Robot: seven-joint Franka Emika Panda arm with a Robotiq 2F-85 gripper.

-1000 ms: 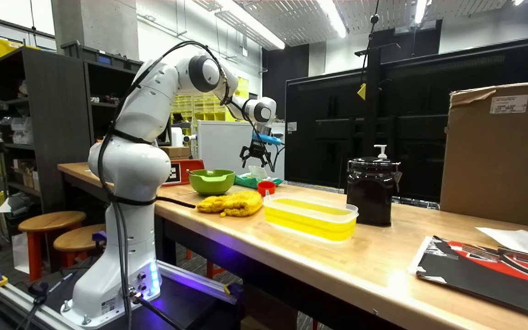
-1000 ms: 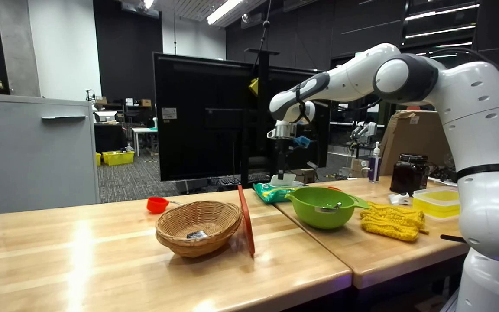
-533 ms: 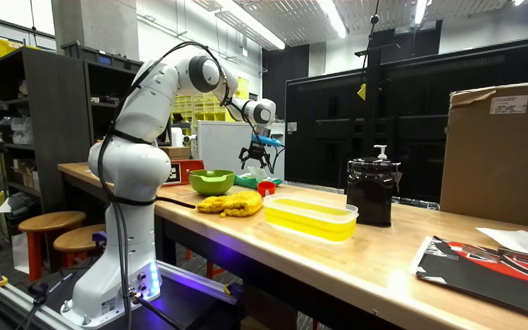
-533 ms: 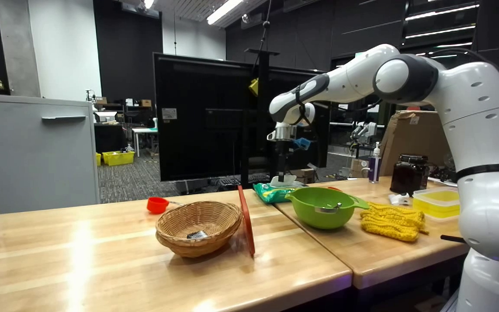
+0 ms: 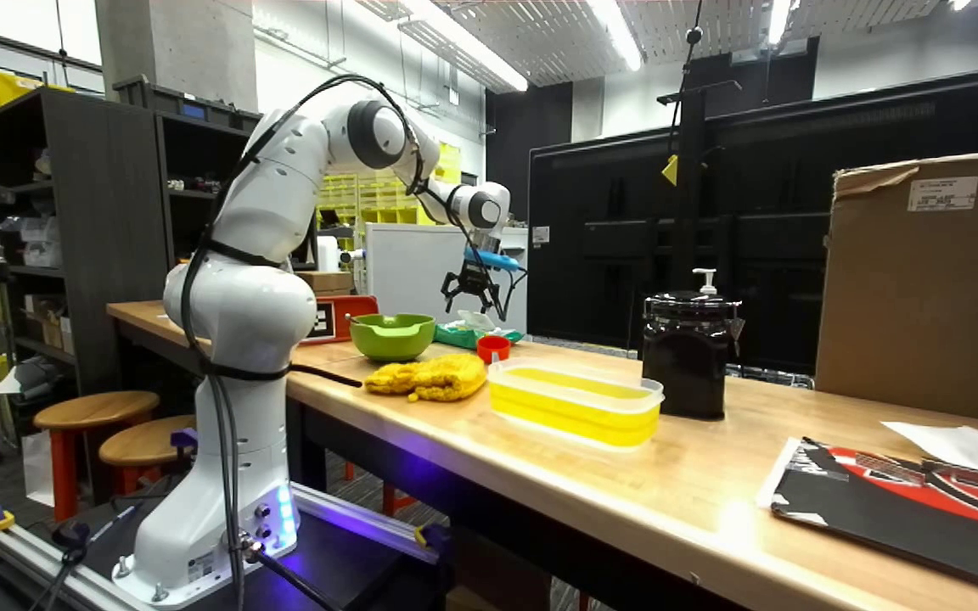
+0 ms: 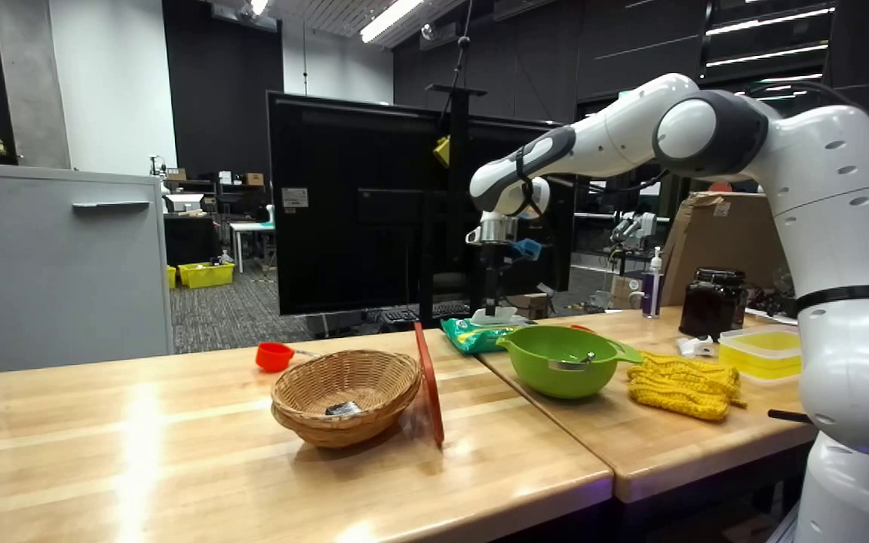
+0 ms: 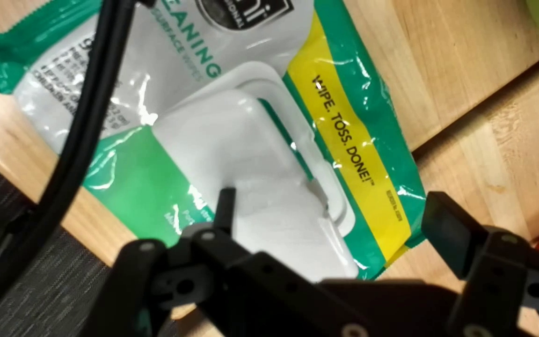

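Above the wipes, the gripper is pointed down, its fingers spread wide — nothing is gripped between them. The wipes are laid on the table, near an edge, and a seam in it is partly covered by them. Their lid is tipped open, and one finger is seen in front of it in the wrist view; whether the two are touching cannot be told. Beside the wipes a bowl is set, and a red cup is seen near them in an exterior view. Next to the bowl a cloth is folded, with a tub placed close to it and a dark jar beyond. Across the seam, a red board is stood on edge beside a basket — by which a scoop is placed.
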